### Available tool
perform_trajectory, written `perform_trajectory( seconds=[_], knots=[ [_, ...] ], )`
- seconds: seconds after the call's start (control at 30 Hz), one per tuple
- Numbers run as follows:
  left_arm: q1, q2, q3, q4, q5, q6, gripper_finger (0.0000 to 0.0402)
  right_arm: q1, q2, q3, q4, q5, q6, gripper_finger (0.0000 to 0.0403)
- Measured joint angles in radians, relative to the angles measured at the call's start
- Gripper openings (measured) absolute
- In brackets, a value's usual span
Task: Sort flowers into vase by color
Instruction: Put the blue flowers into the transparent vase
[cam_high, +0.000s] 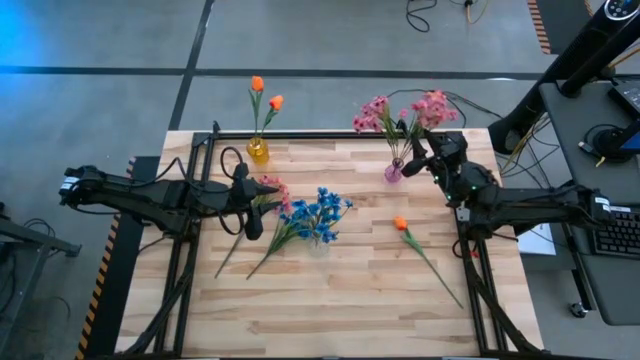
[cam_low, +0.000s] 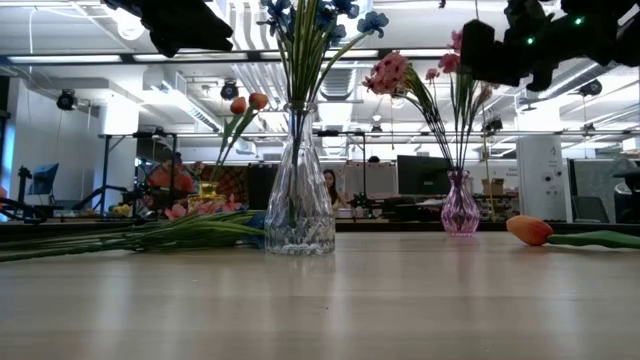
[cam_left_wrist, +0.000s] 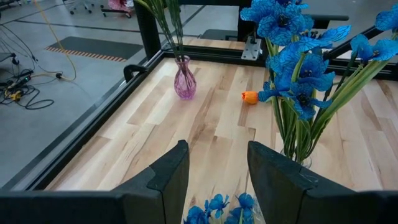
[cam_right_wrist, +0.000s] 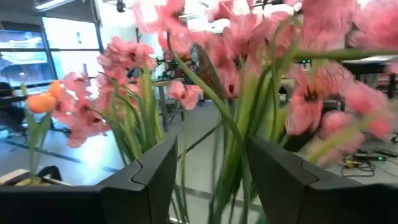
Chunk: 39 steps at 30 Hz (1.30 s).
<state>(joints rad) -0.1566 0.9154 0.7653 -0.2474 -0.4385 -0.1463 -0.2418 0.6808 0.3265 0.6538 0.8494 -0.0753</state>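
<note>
Pink flowers (cam_high: 405, 112) stand in a pink vase (cam_high: 393, 172) at the far right. My right gripper (cam_right_wrist: 211, 180) is open and raised at their stalks (cam_right_wrist: 231, 163), which pass through the gap between its fingers. Orange flowers (cam_high: 265, 92) stand in a yellow vase (cam_high: 258, 151). Blue flowers (cam_left_wrist: 292, 56) fill a clear vase (cam_low: 298, 210) at mid-table. A loose pink flower (cam_high: 272, 187) and a loose blue one (cam_left_wrist: 217, 205) lie flat on the table, left of the clear vase. My left gripper (cam_left_wrist: 217, 180) hangs open above them. An orange flower (cam_high: 401, 224) lies at the right. My right gripper has the pink flowers' green stalks (cam_right_wrist: 231, 163) in the gap between its open fingers, coming about level at the bunch above the vase. Whether either finger touches a stalk, I cannot tell.
A black frame (cam_high: 205, 150) runs along the table's edges. The lying orange flower's stalk (cam_high: 438, 272) slants toward the near right corner. Bare wood lies along the near edge (cam_high: 330, 320).
</note>
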Motion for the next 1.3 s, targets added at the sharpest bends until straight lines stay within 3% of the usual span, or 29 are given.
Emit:
perform_trajectory(
  seconds=[0.33, 0.7, 0.87, 1.3],
  knots=[
    [0.000, 0.000, 0.000, 0.000, 0.000, 0.000, 0.0146, 0.057, -0.013, 0.125, -0.226, 0.048, 0.076, 0.0185],
    [0.000, 0.000, -0.001, 0.000, 0.001, 0.000, 0.0146, 0.061, -0.002, 0.279, -0.633, 0.036, 0.286, 0.0185],
    [0.000, 0.000, -0.001, 0.000, 0.001, -0.002, 0.0146, 0.070, 0.001, 0.295, -0.650, -0.017, 0.320, 0.0185],
    [0.000, 0.000, -0.001, 0.000, 0.003, -0.052, 0.0146, 0.225, 0.005, 0.297, -0.654, -0.020, 0.372, 0.0185]
  ],
)
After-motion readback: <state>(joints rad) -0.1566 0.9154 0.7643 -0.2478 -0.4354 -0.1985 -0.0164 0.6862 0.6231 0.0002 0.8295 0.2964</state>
